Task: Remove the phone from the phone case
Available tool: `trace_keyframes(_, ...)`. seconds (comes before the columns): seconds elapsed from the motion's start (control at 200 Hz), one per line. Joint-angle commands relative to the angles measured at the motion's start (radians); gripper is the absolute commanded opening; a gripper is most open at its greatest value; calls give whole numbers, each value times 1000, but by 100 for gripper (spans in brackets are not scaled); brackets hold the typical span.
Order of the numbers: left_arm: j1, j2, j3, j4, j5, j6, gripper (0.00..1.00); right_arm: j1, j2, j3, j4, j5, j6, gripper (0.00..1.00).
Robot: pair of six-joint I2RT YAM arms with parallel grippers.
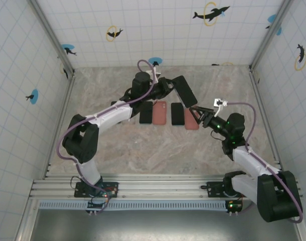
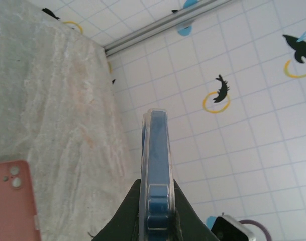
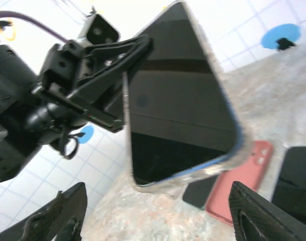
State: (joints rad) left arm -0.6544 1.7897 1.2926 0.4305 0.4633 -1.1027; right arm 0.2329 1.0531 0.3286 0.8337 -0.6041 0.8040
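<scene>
A dark phone in a clear phone case hangs tilted above the back middle of the table, with my left gripper shut on its upper end. The left wrist view shows the phone case edge on, blue phone inside, clamped between my left gripper. My right gripper sits just below the phone's lower end. In the right wrist view the phone faces the camera with its lower corner above my right gripper, which is open, its fingers wide on either side and touching nothing.
On the table under the phone lie two black phones and two pink cases in a row. One pink case is at the lower left of the left wrist view. Tiled walls close in the back and sides.
</scene>
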Motion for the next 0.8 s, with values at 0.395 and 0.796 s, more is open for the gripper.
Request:
trace_keyframes(0.395,0,-107,-89,313,20,-222,8,121,132,24,493,120,332,42)
trace_keyframes(0.796,-4,-108,-102,367,25,-262,7,153,209,63,555,112,378,36)
